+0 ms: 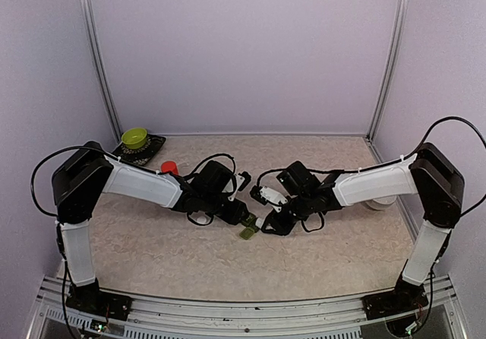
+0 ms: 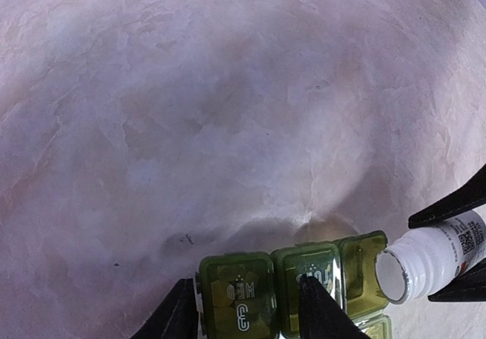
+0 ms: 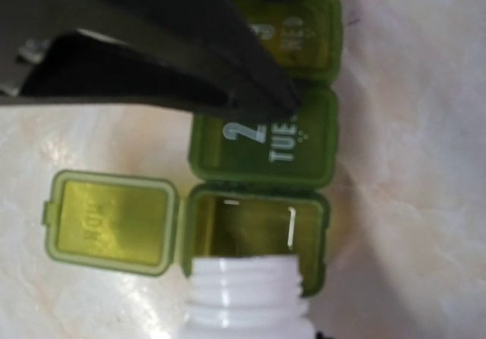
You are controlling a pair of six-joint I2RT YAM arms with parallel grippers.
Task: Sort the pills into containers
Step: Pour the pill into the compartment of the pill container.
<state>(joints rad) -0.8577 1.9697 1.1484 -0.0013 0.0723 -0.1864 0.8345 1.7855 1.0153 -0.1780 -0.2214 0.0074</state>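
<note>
The containers point(image 2: 288, 293) are a dark green strip of three compartments lying on the table, also seen in the overhead view point(image 1: 248, 230). My left gripper point(image 2: 247, 312) is shut on the strip's end compartment marked WED, one finger point(image 2: 173, 312) at its outer side and the other over the TUE lid. The MON compartment point(image 3: 254, 229) stands open, its lid point(image 3: 112, 221) folded flat to the side. My right gripper point(image 2: 448, 251) is shut on a small white bottle point(image 3: 247, 297), tipped with its open mouth at the rim of that compartment. No pills show plainly; the open compartment looks bare.
A red bottle point(image 1: 169, 168) stands behind the left arm. A green bowl point(image 1: 134, 137) sits on a black tray point(image 1: 148, 150) at the back left. A white object point(image 1: 380, 202) lies under the right arm. Pale walls close the table on three sides.
</note>
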